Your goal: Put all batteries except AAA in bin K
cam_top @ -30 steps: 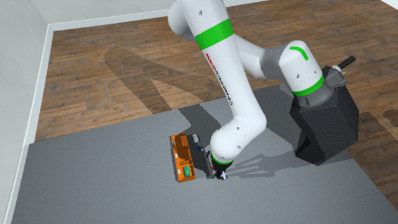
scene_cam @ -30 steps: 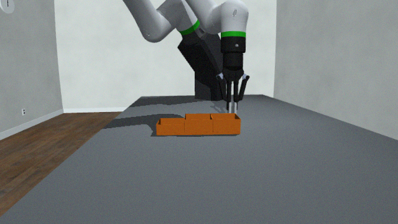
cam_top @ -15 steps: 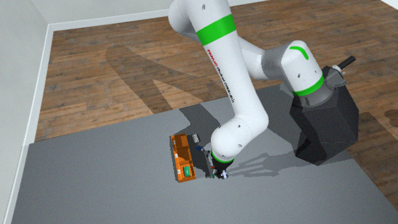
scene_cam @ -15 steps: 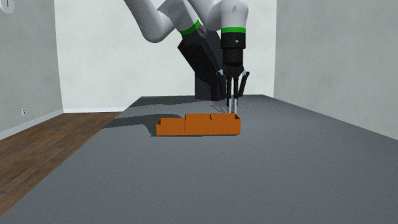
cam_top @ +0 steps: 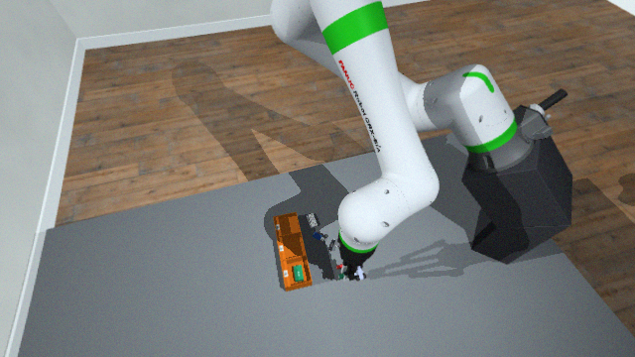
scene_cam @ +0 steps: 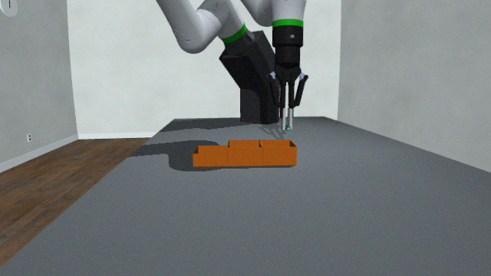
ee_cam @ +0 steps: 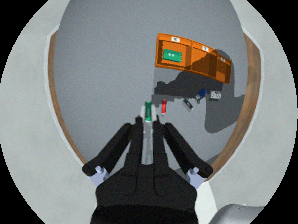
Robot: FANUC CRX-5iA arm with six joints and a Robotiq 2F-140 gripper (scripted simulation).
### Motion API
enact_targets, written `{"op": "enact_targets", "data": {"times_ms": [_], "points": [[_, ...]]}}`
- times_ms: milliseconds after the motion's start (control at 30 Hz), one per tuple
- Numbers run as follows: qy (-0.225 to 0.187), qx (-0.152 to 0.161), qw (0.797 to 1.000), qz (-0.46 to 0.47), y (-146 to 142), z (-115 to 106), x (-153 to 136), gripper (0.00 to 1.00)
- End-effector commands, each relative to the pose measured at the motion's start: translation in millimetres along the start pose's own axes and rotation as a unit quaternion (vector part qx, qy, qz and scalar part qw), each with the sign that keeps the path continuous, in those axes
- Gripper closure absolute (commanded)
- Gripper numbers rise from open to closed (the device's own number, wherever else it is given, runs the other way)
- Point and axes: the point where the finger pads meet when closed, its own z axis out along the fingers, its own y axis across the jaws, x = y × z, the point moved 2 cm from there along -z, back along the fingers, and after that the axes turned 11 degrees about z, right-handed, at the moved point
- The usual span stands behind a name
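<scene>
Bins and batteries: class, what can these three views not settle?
Bin letters: the exterior view shows only the orange bins' outer walls; too small in the top and wrist views.
Loose items: tiny and blurred in the top view, so their sizes are unreadable.
Green item: visible between the fingertips, but tiny.

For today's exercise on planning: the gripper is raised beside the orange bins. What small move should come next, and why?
Probably carry it sideways over the orange bins. The gripper is shut on a small green battery, lifted above the table, still beside the bins rather than above them.

White arm [cam_top: 397,144], green bands, red lettering, black pincer [scene_cam: 287,124].
</scene>
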Motion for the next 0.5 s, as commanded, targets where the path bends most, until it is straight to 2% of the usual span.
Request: {"op": "enact_targets", "data": {"times_ms": [0, 467], "points": [[-0.001, -0.001, 1.0, 0.0, -0.1, -5.5, 0.5, 0.95], [-0.001, -0.001, 1.0, 0.0, -0.1, -9.5, 0.5, 0.95]]}}
